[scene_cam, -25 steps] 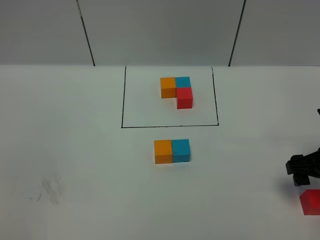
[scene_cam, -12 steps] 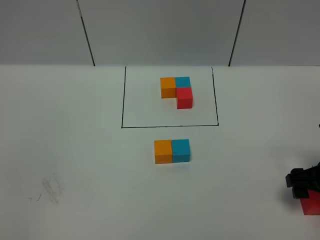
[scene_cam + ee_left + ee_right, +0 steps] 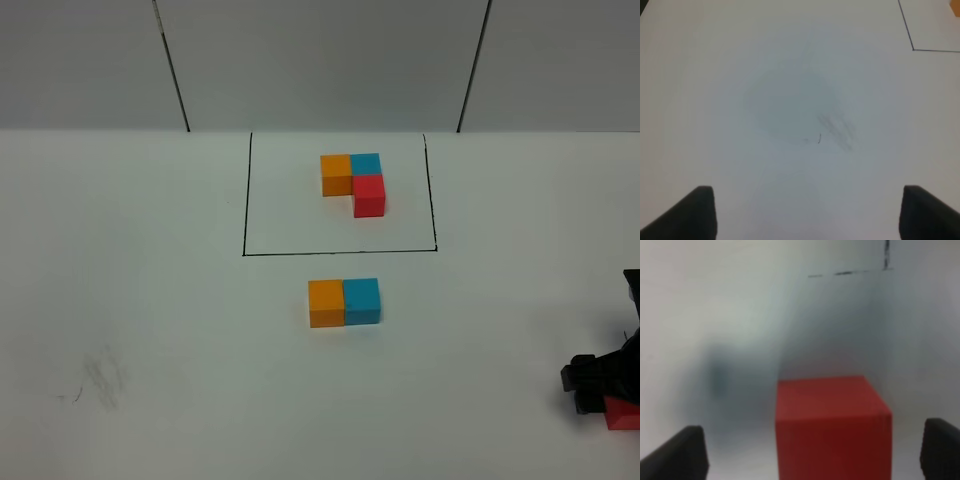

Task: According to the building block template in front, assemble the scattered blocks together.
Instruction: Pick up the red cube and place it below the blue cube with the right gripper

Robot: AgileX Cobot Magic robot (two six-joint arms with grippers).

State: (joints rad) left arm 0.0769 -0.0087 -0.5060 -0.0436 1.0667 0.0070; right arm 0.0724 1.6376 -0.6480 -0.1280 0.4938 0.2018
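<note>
The building block template (image 3: pixel 352 178) is an L of orange, blue and red cubes inside a drawn black frame (image 3: pixel 340 253). In front of it, the scattered orange block (image 3: pixel 326 303) and blue block (image 3: pixel 362 301) sit side by side, touching. The scattered red block (image 3: pixel 624 414) lies at the front right edge, partly hidden by my right gripper (image 3: pixel 592 386). In the right wrist view, the right gripper (image 3: pixel 810 455) is open, with the red block (image 3: pixel 832 425) between its fingertips (image 3: pixel 682 455). My left gripper (image 3: pixel 810 215) is open and empty over bare table.
A faint grey smudge (image 3: pixel 100 378) marks the white table at the front left; it also shows in the left wrist view (image 3: pixel 832 127). A grey back wall with two dark seams (image 3: pixel 172 65) stands behind the table.
My right gripper has moved toward the table's front and lowered over the red block, now covering much of it. The other blocks have not moved.
</note>
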